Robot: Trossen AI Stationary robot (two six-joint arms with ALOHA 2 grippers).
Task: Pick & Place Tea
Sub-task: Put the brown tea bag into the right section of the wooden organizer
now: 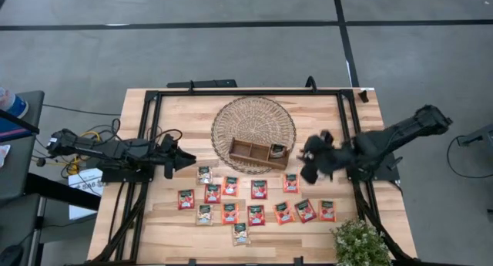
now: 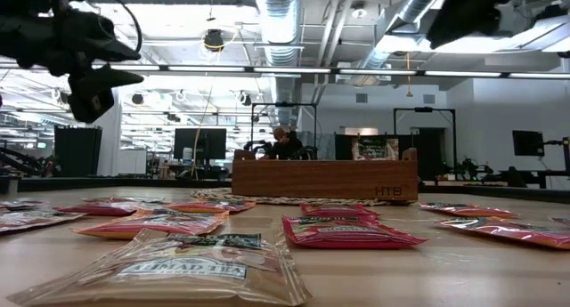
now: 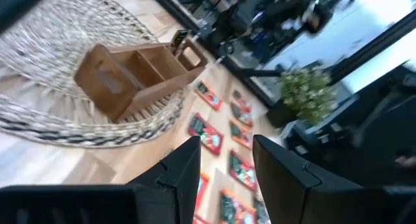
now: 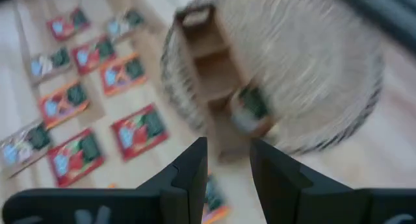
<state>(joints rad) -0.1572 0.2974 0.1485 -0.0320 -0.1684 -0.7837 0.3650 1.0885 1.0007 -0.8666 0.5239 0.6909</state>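
Several tea sachets [image 1: 259,189], mostly red-orange and a few pale, lie flat in loose rows on the near half of the wooden table [image 1: 177,108]. One more sachet [image 1: 277,150] stands in the right compartment of the brown divided tray [image 1: 250,150], which rests on a round woven mat [image 1: 254,119]. My left gripper [image 1: 189,159] hovers open at the table's left, pointing toward the tray, nothing between its fingers [image 3: 188,169]. My right gripper [image 1: 306,164] hangs open above the table just right of the tray, tilted down; its fingers [image 4: 195,165] are empty.
A small potted plant [image 1: 360,243] stands at the near right corner. Black frame rails [image 1: 146,143] run along both sides of the table. In the low view the sachets [image 2: 343,231] lie in front of the tray [image 2: 325,178], and a person sits far behind it.
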